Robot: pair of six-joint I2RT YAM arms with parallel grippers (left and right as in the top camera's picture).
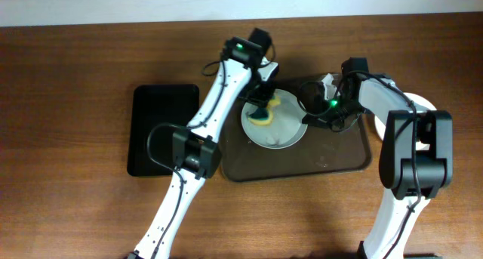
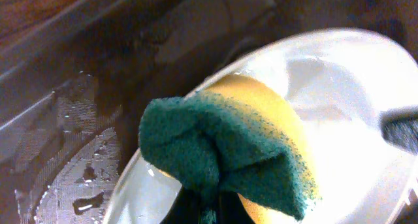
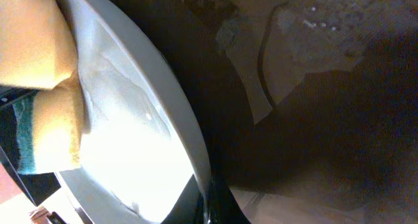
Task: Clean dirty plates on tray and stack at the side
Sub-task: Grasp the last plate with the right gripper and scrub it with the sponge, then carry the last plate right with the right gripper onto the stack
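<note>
The left gripper (image 2: 206,209) pinches a sponge (image 2: 222,152), jaws closed on its folded middle so the green scouring face bunches up and the yellow foam bulges beyond it. Directly under the jaws the sponge presses on the inside of a white plate (image 2: 339,87), close to the plate's far-left rim. Just outside that rim, the glossy brown floor of the tray (image 2: 72,145) carries beads of water, and its low edge runs past to the left of the jaws.

Across the plate, the right gripper (image 1: 312,112) clamps the opposite rim. One dark finger lies on the plate's inner slope, and the other is seen at the rim's underside in the right wrist view. The plate fills the gap between the two grippers, which face each other across it and stay apart.

From overhead, the plate sits in the tray's far-left part. Open tray floor runs from its near edge to the front rim and out to the right under the right gripper's wrist.

Beyond the tray's right edge a second plate (image 1: 423,102) lies on the table (image 1: 68,100), mostly hidden under the right arm. Left of the left arm, a black tray (image 1: 162,131) sits just beside the brown one.
</note>
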